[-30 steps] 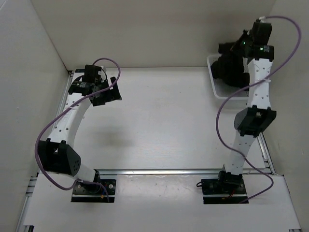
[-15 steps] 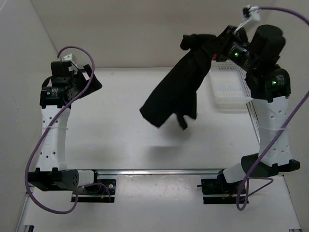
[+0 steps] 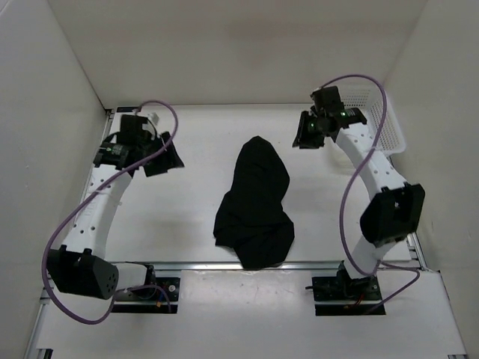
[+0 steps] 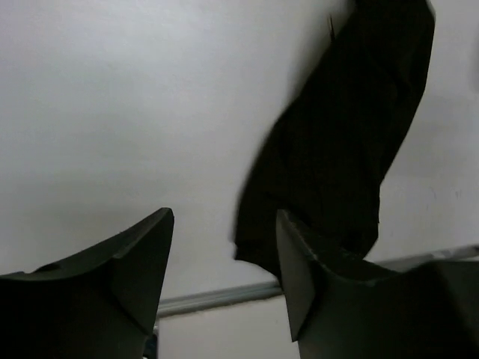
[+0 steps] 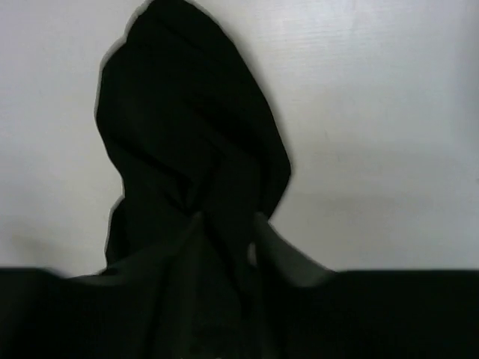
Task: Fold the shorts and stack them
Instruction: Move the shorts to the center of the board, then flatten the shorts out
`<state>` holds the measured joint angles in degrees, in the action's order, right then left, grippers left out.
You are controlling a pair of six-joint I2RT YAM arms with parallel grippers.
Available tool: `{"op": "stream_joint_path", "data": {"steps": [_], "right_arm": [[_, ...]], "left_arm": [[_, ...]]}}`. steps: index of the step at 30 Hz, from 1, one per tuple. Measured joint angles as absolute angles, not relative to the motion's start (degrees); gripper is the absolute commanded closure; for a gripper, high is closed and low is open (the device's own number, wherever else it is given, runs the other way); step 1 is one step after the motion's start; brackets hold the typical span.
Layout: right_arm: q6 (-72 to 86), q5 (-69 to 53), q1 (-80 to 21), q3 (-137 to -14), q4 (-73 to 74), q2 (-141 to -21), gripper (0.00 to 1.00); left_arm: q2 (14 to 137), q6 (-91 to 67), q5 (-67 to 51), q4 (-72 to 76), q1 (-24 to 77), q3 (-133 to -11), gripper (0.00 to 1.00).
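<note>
Black cloth, the shorts (image 3: 254, 202) lie in one long rumpled heap on the white worktop (image 3: 187, 217). They are unfolded, the narrow rounded end pointing away from the arm bases and the broader, lumpy end reaching the metal rail (image 3: 194, 265). Both arms are clear of them.

The left arm (image 3: 105, 194) reaches to the left of the shorts, level with their far end and well apart from them. The left jaws stand wide and hold nothing. In the left wrist view its two dark fingers (image 4: 127, 277) frame bare worktop, and the shorts (image 4: 352, 127) lie beyond the right-hand finger.

The right arm (image 3: 370, 161) bends over to the right of the shorts, its wrist near their far end but off the cloth. The right jaws are part-way apart and hold nothing. In the right wrist view the fingertips (image 5: 277, 250) show a narrow gap, dark against the dark shorts (image 5: 187, 127), which lie ahead of them, creased lengthwise.

A white mesh basket (image 3: 385, 127) sits further right of the shorts, behind the right arm.
</note>
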<state>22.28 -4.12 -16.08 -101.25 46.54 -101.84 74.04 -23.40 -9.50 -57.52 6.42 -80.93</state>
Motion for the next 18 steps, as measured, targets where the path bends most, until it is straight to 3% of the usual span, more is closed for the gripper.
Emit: {"op": "stream_joint_path", "data": {"steps": [1,3,5,6,7,8,9,10,11,12,13,18], "right_arm": [[22.3,-3.3,-16.6,-96.9,46.8,-98.6,0.81],[22.3,-2.3,-17.9,-90.5,46.8,-92.1,0.87],[22.4,-2.0,-19.2,-85.9,46.3,-86.5,0.83],[22.4,-1.9,-19.8,-83.8,45.7,-84.2,0.74],[22.5,-1.9,-20.5,-82.2,45.5,-82.8,0.43],[22.6,-1.9,-21.0,-81.1,45.2,-82.3,0.3],[22.5,-2.0,-21.3,-80.6,45.0,-82.7,0.22],[22.2,-2.1,-21.8,-80.5,44.9,-83.9,0.16],[21.9,-2.1,-22.2,-80.6,44.5,-85.4,0.1],[21.8,-2.2,-22.6,-81.1,44.4,-87.6,0.1],[21.4,-2.1,-23.0,-82.4,44.6,-90.2,0.08],[20.7,-2.8,-25.0,-93.4,44.0,-105.1,0.07]], "left_arm": [[73.8,-24.1,-9.7,-56.8,8.3,-78.5,0.4],[73.0,-26.3,-10.8,-55.2,13.0,-73.1,0.54],[72.5,-29.0,-11.4,-53.2,18.8,-67.8,0.59],[72.4,-30.4,-11.6,-52.5,21.7,-65.5,0.59],[72.5,-31.7,-11.8,-51.8,24.3,-63.6,0.55],[72.7,-33.2,-12.2,-51.0,27.1,-61.6,0.46],[72.9,-34.3,-12.5,-50.7,28.9,-60.2,0.37],[73.3,-35.2,-12.7,-50.2,30.0,-59.2,0.2],[73.8,-36.1,-12.7,-49.4,30.7,-58.3,0.11],[74.5,-36.8,-12.8,-48.7,31.0,-57.6,0.02],[75.3,-37.6,-12.9,-48.2,31.0,-57.1,0.0],[80.5,-39.7,-13.3,-43.6,31.3,-54.9,0.02]]}}
